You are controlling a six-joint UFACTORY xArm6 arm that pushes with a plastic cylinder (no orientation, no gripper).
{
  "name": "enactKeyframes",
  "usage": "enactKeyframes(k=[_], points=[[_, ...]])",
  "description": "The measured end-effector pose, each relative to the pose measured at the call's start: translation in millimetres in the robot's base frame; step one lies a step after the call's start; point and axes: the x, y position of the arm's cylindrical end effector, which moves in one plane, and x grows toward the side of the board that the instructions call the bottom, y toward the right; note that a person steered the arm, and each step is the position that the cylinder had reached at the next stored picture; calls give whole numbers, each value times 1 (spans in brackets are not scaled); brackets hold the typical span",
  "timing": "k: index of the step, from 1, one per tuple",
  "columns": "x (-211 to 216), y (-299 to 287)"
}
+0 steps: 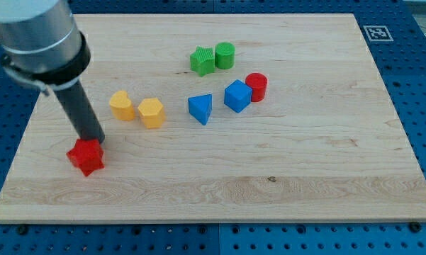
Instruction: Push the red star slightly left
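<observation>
The red star [85, 156] lies on the wooden board near its left edge, in the view's lower left. My tip [94, 139] is at the star's upper right edge, touching it or nearly so. The dark rod rises from there toward the view's top left, under the grey arm body.
A yellow block [121, 105] and a yellow hexagon block [151, 112] sit right of the rod. A blue triangle [200, 108], a blue cube [237, 95] and a red cylinder [256, 86] are mid-board. A green star [202, 61] and a green cylinder [225, 54] lie above. The board's left edge [18, 152] is close to the star.
</observation>
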Motion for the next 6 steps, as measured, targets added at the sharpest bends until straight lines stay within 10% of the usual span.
enactKeyframes(k=[6], points=[[45,-7]])
